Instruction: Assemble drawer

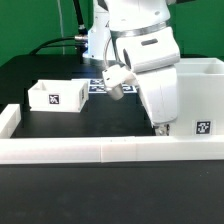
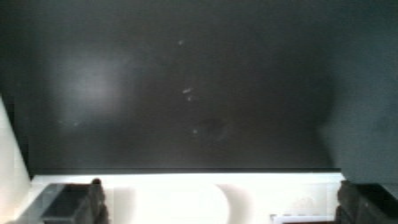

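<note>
Gripper [image 1: 160, 127] set low against the drawer shell [image 1: 196, 92], jaws spread wide and empty.

The shell stands at the worktop's edge on the exterior view's right, just behind the front border bar [image 1: 100, 150]. One small tray [image 1: 55, 96] waits near the opposite edge. The fingers [image 2: 68, 205] straddle a white knob [image 2: 196, 200], probably the shell's, likely to grasp it. I cannot tell whether they touch it.

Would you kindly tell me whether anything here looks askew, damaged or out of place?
Nothing stands out. The small tray sits flat and upright on the exterior view's left, the big shell stands square on its right, and the gripper is low beside the shell, jaws apart. No spill or damage shows.
</note>
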Tool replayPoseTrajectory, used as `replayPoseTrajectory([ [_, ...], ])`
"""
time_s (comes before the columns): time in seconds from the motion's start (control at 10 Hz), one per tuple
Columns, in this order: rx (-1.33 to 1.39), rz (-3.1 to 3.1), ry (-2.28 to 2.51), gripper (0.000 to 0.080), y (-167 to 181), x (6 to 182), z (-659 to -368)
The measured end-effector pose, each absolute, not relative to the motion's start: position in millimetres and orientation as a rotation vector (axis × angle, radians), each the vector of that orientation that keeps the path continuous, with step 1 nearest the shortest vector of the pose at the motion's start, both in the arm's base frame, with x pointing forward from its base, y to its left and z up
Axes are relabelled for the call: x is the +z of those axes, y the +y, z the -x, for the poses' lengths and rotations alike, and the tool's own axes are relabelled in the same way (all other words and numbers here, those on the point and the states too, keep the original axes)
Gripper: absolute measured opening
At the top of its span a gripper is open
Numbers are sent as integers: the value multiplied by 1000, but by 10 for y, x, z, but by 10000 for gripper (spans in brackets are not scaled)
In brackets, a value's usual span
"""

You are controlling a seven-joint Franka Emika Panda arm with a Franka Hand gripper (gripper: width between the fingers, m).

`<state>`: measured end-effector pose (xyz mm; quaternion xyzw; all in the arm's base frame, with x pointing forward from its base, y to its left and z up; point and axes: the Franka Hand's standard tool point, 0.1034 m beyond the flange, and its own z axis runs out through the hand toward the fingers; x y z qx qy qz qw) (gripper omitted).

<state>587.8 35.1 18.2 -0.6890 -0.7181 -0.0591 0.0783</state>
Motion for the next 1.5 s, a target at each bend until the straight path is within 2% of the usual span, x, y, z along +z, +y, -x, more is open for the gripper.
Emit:
replayPoseTrajectory([
  [0.2,-171,2062,-2147,649,318,197,-5887],
  [0.5,-185,2124,-2132,649,-83,250,-5895],
  [1.0,-201,2303,-2038,649,-608,543,-5495],
  [1.2,-210,2344,-2035,649,-725,571,-5275],
  [1.5,-204,2394,-1972,649,-760,578,-5238],
])
